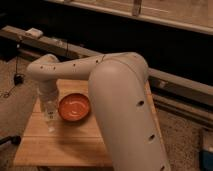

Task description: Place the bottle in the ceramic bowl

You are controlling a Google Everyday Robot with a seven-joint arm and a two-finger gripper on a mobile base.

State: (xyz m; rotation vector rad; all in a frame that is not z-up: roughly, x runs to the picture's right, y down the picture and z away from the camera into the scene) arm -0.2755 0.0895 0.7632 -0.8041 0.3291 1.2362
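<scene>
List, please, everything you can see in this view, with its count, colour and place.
ceramic bowl: one, orange-red, on the table's left half.
bottle: one, whitish, upright in the end effector, left of the bowl and outside it.
table: one, light wood, centre foreground.
ledge: one, grey, running behind the table.
small box: one, white, on the ledge at upper left.
container: one, blue, on the floor at the right edge.
arm: one, off-white, reaching from lower right across the table.
end effector: one, pale, pointing down just left of the bowl, gripping the bottle.
</scene>
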